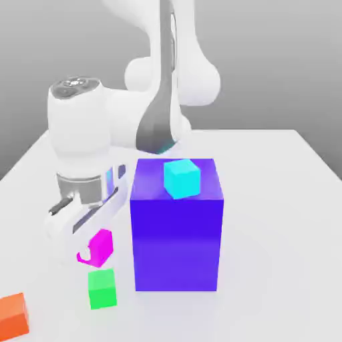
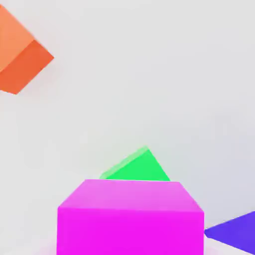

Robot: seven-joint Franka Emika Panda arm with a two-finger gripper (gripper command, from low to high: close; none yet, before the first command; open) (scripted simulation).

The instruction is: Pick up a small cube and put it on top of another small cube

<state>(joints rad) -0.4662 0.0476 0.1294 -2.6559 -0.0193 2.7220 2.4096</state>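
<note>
The small cube (image 1: pixel 101 245), bright magenta, hangs just off the table at the tip of my gripper (image 1: pixel 95 249), which is shut on it. Directly below it, with a small gap, the other small cube (image 1: pixel 102 288), bright green, rests on the white table. In the hand view the magenta cube (image 2: pixel 130 219) is close up, and the green cube (image 2: pixel 139 168) shows partly behind it.
A big blue block (image 1: pixel 177 230) stands just to the exterior view's right of both cubes, with a cyan cube (image 1: pixel 182 178) on top. An orange cube (image 1: pixel 13 315) lies at the exterior view's lower left. The white table (image 1: pixel 280 220) spreads around them.
</note>
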